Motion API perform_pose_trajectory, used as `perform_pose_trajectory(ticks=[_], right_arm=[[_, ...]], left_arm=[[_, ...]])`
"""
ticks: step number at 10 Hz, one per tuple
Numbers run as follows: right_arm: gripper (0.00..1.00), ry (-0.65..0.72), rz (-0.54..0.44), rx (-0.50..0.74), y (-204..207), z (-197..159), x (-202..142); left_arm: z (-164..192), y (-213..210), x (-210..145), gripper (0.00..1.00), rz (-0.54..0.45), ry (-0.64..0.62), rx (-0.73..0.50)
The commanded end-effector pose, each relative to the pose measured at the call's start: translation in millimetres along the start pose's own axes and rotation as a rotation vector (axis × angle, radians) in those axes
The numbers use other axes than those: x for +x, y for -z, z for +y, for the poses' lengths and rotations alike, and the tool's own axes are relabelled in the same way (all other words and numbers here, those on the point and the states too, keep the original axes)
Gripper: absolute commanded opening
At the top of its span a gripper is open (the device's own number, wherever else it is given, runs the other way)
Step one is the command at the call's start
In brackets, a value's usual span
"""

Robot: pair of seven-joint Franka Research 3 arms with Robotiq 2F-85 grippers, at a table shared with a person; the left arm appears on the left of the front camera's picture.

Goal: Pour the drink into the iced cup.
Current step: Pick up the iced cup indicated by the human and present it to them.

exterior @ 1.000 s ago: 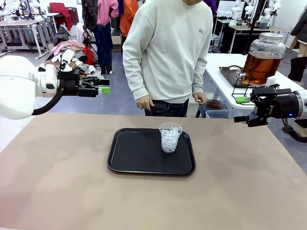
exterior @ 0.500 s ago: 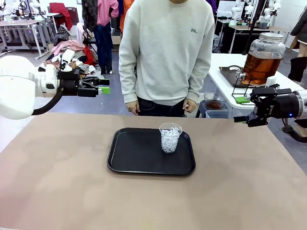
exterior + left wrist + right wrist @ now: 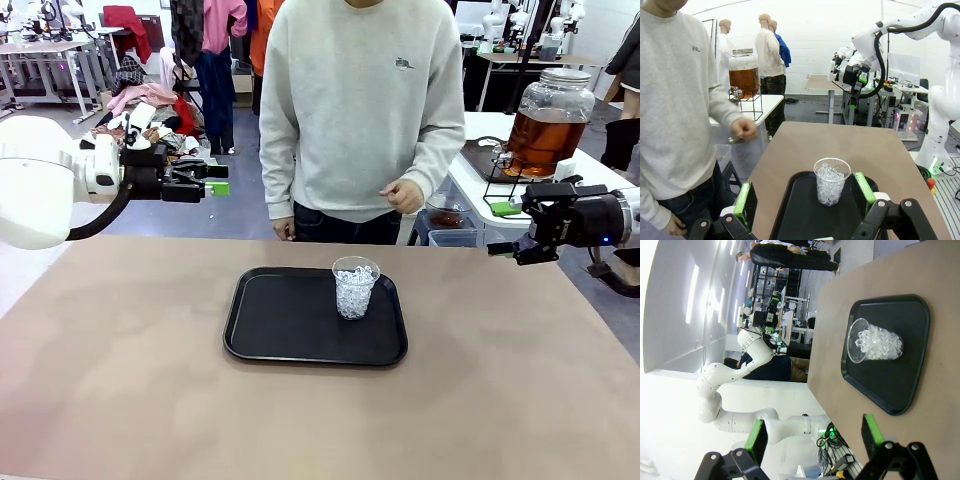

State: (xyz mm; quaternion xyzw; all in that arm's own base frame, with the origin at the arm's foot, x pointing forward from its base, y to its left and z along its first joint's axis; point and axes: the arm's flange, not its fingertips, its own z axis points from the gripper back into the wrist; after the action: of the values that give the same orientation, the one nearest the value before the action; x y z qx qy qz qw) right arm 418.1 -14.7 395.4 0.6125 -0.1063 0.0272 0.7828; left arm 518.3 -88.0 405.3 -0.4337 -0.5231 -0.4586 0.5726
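One clear plastic cup (image 3: pixel 355 287), packed with ice, stands upright on the black tray (image 3: pixel 270 320), in the tray's far right part. The drink (image 3: pixel 545 140), amber-brown, sits in the big round lidded glass jar (image 3: pixel 563 95) on a white side table (image 3: pixel 487 125), beyond the tray's far right corner and well apart from it. The tray lies flat on the brown table (image 3: pixel 120 350).

Behind the tray, at the table's far edge, stands a person in a pale grey sweatshirt. One hand (image 3: pixel 403 195) is loosely curled at waist height and the other hand (image 3: pixel 283 230) hangs low by the table edge.

Well to the tray's left and above the table, the left gripper (image 3: pixel 216 177) hovers with its jaws apart and nothing between them. Well to the tray's right, the right gripper (image 3: pixel 503 228) hangs with its jaws likewise spread and empty.
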Motion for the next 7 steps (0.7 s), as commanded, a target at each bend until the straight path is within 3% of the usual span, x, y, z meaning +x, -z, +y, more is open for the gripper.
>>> perform_pose_trajectory(ticks=[1, 7], right_arm=[[1.0, -0.001, -0.006, -0.002, -0.8, 1.5, -0.8], [1.0, -0.001, -0.006, -0.002, -0.8, 1.5, -0.8]], left_arm=[[0.6, 0.9, 1.3, 1.0, -0.008, 0.0, 0.012], [0.6, 0.9, 1.3, 1.0, -0.008, 0.0, 0.012]])
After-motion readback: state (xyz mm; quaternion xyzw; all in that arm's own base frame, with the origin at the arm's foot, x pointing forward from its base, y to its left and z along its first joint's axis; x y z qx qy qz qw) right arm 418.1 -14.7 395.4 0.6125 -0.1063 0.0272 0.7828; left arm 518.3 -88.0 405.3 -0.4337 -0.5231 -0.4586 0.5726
